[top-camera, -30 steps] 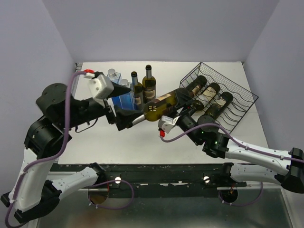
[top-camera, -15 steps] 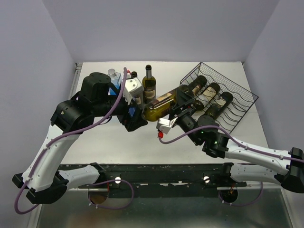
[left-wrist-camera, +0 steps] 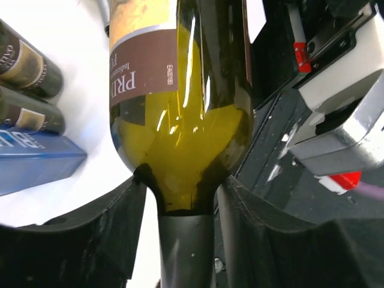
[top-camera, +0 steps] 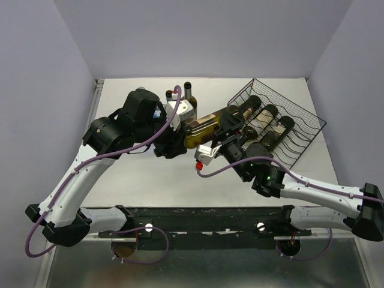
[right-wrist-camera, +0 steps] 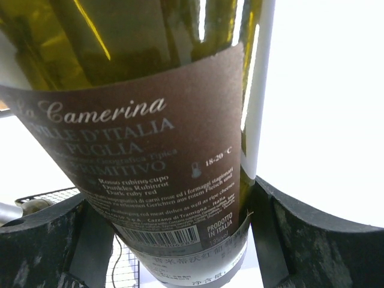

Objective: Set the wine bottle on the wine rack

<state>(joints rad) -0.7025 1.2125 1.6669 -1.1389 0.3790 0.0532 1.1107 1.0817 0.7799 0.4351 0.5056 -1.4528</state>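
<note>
The wine bottle (top-camera: 204, 127), olive-green glass with a brown and tan label, hangs level above the table between my two arms. Its grey-capped neck points left and its base points toward the wine rack (top-camera: 300, 129), a black wire grid at the back right. My left gripper (top-camera: 178, 144) is closing on the neck just below the shoulder (left-wrist-camera: 183, 180). My right gripper (top-camera: 227, 127) is shut on the labelled body (right-wrist-camera: 171, 192), one finger on each side. Both wrist views are filled by the bottle (left-wrist-camera: 180, 120) (right-wrist-camera: 150, 120). A corner of the rack (right-wrist-camera: 42, 195) shows low left.
Three dark bottles (top-camera: 264, 114) lie in the rack's cradles. Upright bottles (top-camera: 188, 90) and a blue box (left-wrist-camera: 36, 162) stand at the back, just behind my left wrist. Lilac walls close in the table on three sides.
My left arm swung right, slid its open fingers around the bottle's neck, and is closing them on it. The right gripper kept its hold and shifted the bottle only slightly.
</note>
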